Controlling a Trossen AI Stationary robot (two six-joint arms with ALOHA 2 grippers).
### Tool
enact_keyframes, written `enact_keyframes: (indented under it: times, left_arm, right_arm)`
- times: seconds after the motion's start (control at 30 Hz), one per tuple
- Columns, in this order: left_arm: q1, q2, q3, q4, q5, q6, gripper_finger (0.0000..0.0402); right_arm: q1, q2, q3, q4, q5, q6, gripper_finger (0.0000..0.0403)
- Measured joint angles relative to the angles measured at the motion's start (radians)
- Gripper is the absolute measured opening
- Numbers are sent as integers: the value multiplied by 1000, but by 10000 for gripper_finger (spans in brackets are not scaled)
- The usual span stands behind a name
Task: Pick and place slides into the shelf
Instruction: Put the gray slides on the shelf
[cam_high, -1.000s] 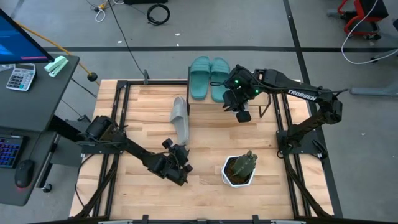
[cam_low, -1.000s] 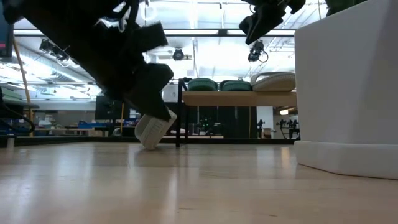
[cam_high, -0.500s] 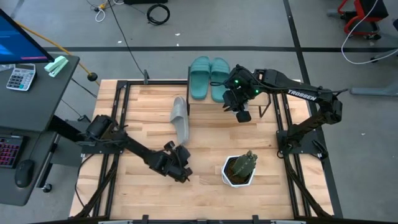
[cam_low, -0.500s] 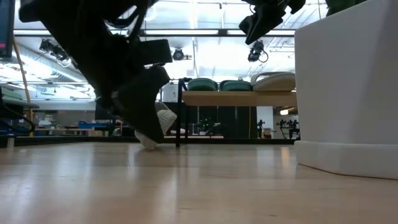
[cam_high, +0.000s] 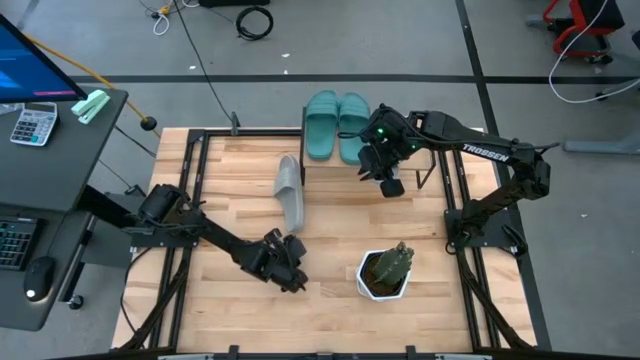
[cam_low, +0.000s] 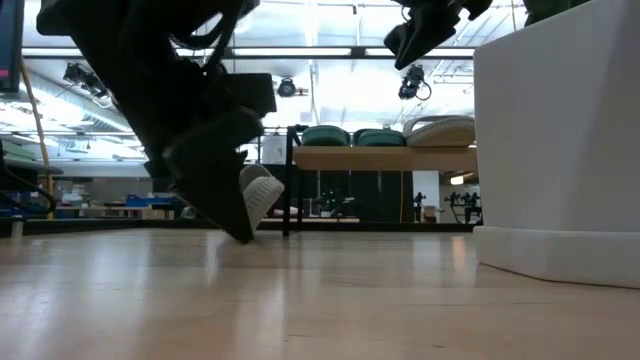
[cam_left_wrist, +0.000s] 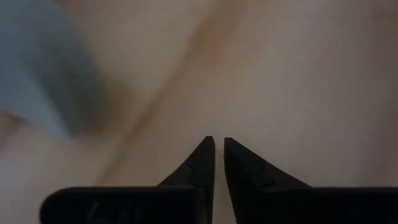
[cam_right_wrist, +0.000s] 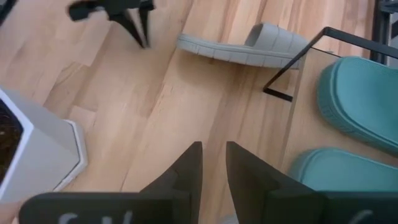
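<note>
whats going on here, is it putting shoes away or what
A two-armed robot is putting slides on a small shelf. Two teal slides already sit on it, with a grey one beside them. Another grey slide lies on the table. The left gripper is low near it, holding nothing. The right gripper hovers by the shelf, empty.

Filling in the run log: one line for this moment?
left gripper: shut, empty, near grey slide | right gripper: above shelf, empty
</note>
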Motion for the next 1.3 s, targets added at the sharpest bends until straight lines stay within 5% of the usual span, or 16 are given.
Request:
enact_keyframes:
  times: [0.2, 0.57, 0.73, 1.07, 1.3]
  left_arm:
    - [2, 0, -1, -112, -105, -103, 102]
    - [2, 2, -1, -131, -189, -234, 273]
    - [20, 29, -1, -125, -279, -305, 311]
    - [93, 59, -1, -106, -320, -319, 283]
    - [105, 91, 0, -139, -332, -323, 146]
  right_arm:
    - [0, 0, 0, 0, -18, -2, 77]
    - [0, 0, 0, 0, -18, -25, 77]
    - [0, 0, 0, 0, -23, -28, 77]
    - [0, 0, 0, 0, -29, -32, 77]
    - [0, 0, 0, 0, -31, -32, 77]
